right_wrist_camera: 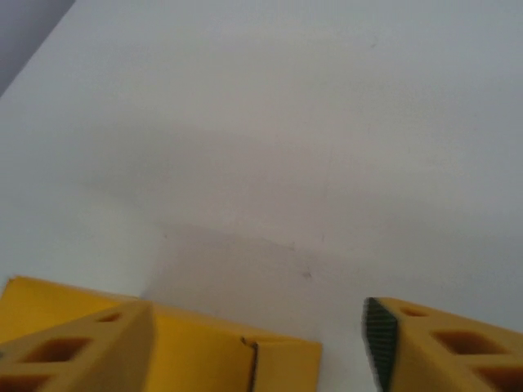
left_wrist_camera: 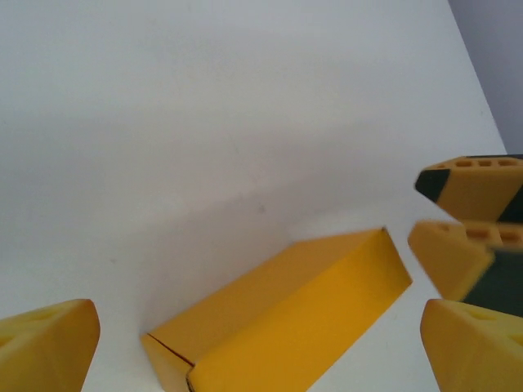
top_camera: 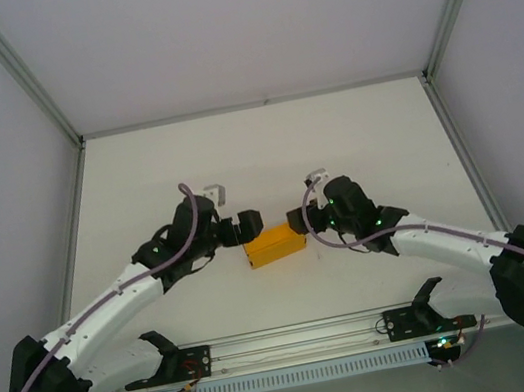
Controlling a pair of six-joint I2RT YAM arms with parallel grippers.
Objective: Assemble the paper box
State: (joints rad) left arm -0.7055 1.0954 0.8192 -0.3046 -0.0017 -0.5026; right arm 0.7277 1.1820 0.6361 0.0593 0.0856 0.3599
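Fingers of the left gripper (top_camera: 249,225) stand spread at the left end of the paper box (top_camera: 276,245), lying lengthwise left to right in the middle of the table (top_camera: 138,182); the right gripper (top_camera: 296,220), equally near, is spread at its right end

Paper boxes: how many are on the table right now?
1. The paper box sits folded near the middle of the table, between the left gripper and the right gripper. The arms could hide other pieces.
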